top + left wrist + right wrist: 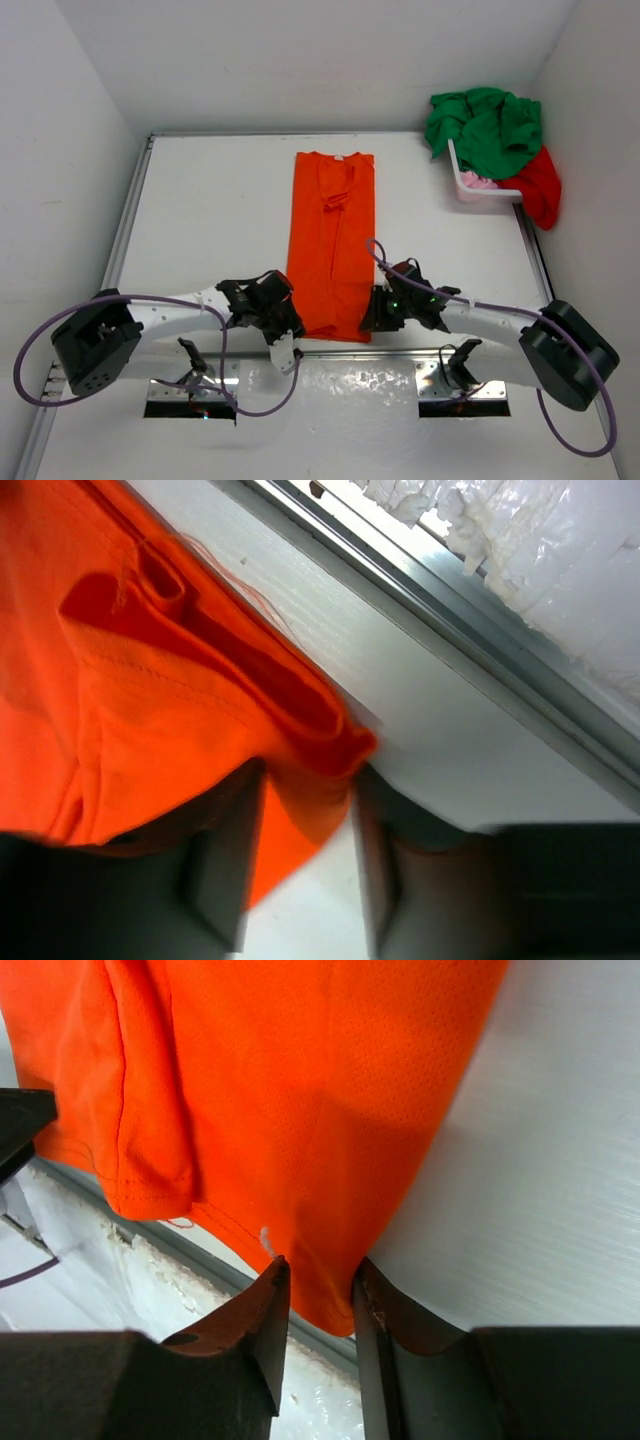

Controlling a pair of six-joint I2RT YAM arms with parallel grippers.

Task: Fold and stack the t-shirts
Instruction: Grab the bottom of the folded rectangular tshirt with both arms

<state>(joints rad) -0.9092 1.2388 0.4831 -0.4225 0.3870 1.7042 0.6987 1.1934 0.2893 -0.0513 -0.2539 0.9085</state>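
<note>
Overhead, the orange shirt lies flat as a long narrow strip up the middle of the desk, collar at the far end and sides folded in. The left hand sits at the strip's near left corner and the right hand at its near right corner, but from above neither grip can be read. The wrist views settle it. On the left wrist camera the fingers stand narrow with a doubled fold of the orange corner between them, not yet pinched. On the right wrist camera the fingers are closing on the hem corner. Both also show a metal rail running just past the cloth's near edge. At the far right corner, well apart, a white basket holds the pink shirt. The green shirt is heaped over the basket's far end and the red shirt drapes down its right side.
</note>
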